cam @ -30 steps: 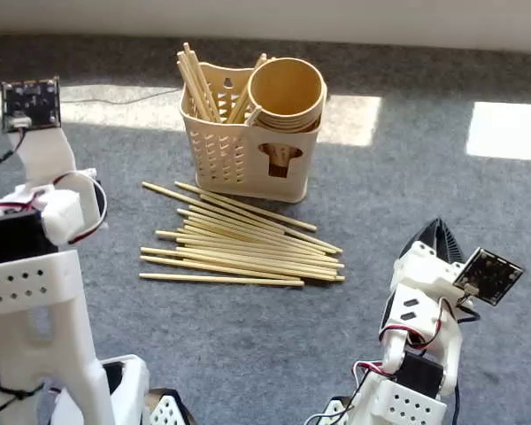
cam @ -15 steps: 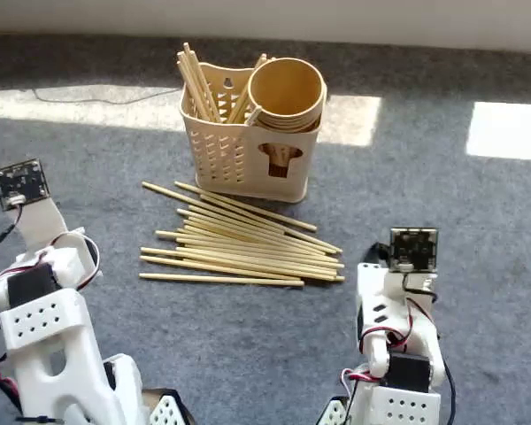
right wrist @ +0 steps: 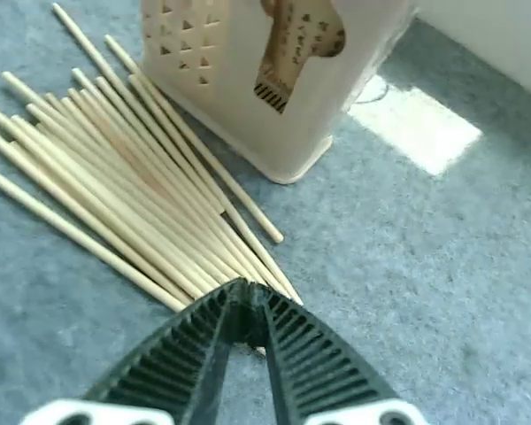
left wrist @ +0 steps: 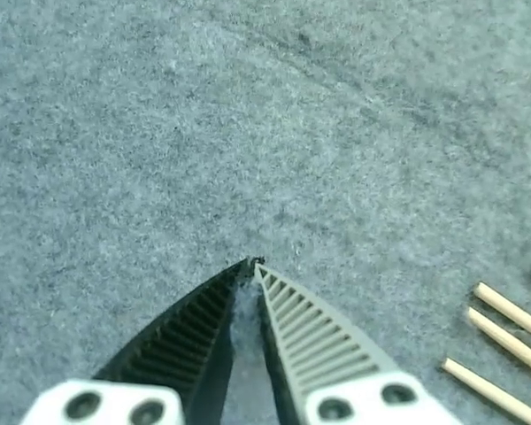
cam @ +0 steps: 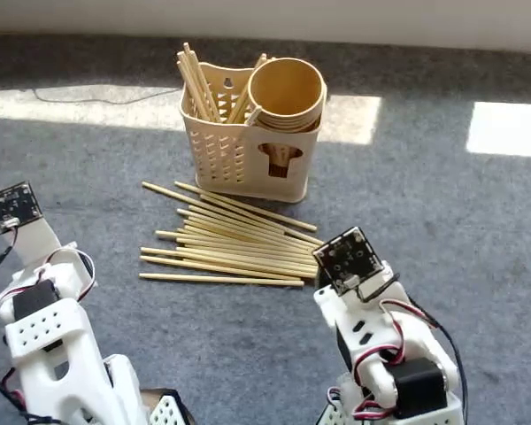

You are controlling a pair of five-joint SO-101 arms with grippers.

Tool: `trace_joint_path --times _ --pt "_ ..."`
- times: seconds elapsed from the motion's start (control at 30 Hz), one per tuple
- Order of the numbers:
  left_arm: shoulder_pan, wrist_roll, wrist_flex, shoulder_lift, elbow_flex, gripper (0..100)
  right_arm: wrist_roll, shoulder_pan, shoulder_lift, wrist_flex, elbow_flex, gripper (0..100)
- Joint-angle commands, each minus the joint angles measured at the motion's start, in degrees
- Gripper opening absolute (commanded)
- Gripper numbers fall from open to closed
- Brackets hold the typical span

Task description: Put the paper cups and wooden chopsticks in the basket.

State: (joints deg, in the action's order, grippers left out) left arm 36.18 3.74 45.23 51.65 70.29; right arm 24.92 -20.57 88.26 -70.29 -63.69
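Chopsticks (cam: 239, 243) are lying six o'clock of the basket (cam: 234, 155). Left gripper (left wrist: 252, 266) and right gripper (right wrist: 245, 299) are resting closed, empty.

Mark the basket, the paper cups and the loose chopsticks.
basket (cam: 219, 155): high view, perforated front wall.
paper cups (cam: 286, 88): high view, top cup's inside.
loose chopsticks (cam: 248, 249): high view, pile's middle.

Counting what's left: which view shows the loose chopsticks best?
High view: nearly the whole pile of loose chopsticks shows. The right wrist view crops one end; the left wrist view catches a few tips.
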Motion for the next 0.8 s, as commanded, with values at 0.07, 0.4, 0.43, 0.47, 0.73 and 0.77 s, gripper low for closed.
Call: trace_joint_path --times 0.07,0.4,0.43,0.47,0.73,0.77 --pt "0.31 -0.44 -1.05 1.01 -0.31 0 0.26 -9.89 -19.65 -2.86 15.08 0.7" --pt "0.75 -0.44 -1.05 1.1 -0.31 0 0.09 -21.67 -43.65 0.22 23.69 10.3" --pt "0.75 -0.44 -1.05 1.1 -0.31 0 0.09 -22.46 -45.49 1.45 24.04 10.5" --pt "0.75 -0.44 -1.05 1.1 -0.31 0 0.26 -23.16 -47.16 2.77 24.13 10.5" --pt "0.75 -0.44 -1.05 1.1 -0.31 0 0.44 -28.26 -60.0 14.37 24.48 10.5" --pt "0.75 -0.44 -1.05 1.1 -0.31 0 0.44 -28.35 -61.49 15.96 24.48 10.5"
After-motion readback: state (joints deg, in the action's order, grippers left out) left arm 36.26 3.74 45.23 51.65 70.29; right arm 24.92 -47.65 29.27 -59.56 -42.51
